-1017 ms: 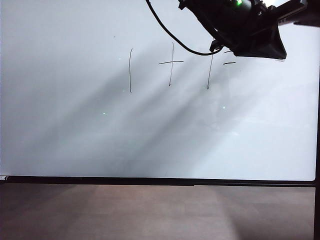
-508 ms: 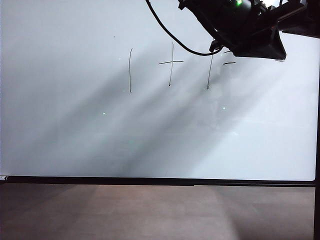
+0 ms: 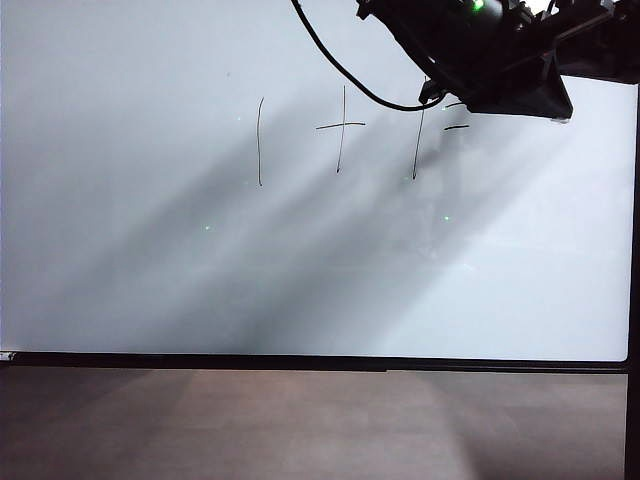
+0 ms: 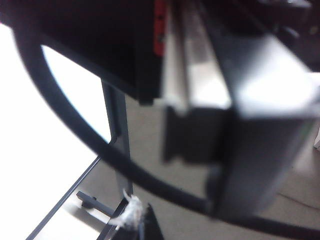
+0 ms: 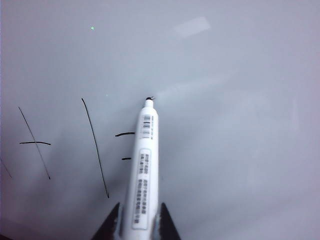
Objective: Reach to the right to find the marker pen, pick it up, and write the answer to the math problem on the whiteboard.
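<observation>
White plastic fills the near part of the right wrist view: the marker pen (image 5: 142, 170), clamped at its lower end between the right gripper's (image 5: 138, 225) two dark fingers, its black tip touching or just off the whiteboard (image 5: 235, 100) beside the two short dashes of the math problem (image 5: 95, 145). From the exterior view that arm hangs at the board's upper right; the left gripper's jaws cannot be made out in its blurred wrist view
</observation>
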